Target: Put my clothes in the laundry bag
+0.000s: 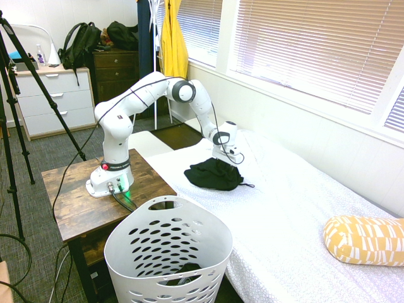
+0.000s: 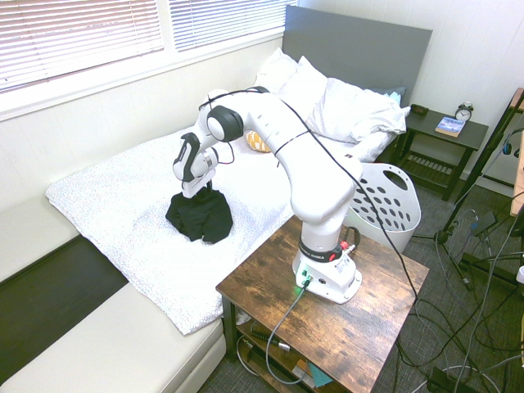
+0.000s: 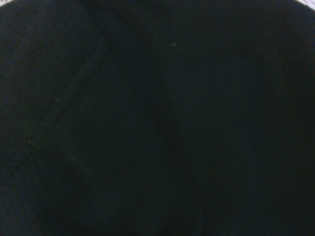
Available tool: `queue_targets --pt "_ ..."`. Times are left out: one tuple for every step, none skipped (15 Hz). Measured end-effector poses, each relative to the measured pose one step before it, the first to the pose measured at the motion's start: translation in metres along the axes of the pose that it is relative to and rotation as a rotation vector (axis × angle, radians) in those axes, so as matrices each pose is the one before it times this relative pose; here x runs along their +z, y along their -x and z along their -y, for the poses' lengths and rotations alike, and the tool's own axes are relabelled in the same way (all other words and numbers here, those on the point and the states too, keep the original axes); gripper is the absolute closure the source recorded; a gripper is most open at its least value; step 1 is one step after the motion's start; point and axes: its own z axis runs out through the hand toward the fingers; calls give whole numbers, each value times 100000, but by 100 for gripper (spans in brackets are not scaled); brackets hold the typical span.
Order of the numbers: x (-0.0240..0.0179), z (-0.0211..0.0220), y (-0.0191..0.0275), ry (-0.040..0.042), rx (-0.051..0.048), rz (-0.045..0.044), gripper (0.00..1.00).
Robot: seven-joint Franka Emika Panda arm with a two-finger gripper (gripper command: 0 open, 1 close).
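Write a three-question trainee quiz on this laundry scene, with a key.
1. True or false: the black garment already lies inside the white basket.
2. The gripper is above: A) the yellow pillow, B) the black garment, C) the wooden table.
3. What fills the wrist view?

Key: 1 false, it lies on the bed. 2 B. 3 black fabric.

no text or label is legible in the wrist view.
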Motion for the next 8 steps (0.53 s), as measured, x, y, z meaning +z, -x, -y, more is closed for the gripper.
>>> queue_targets --pt "0 -7 -3 -60 117 29 100" --pt "0 -2 -1 -46 84 23 100" --pt "0 -31 -18 10 74 -7 100" --pt "4 -54 -29 55 77 -25 100" --pt "14 -64 -29 65 88 -11 100" --pt "4 -69 -38 36 102 -14 100" --pt "11 -54 -25 8 102 14 100" --pt "19 -21 -3 -31 112 50 100"
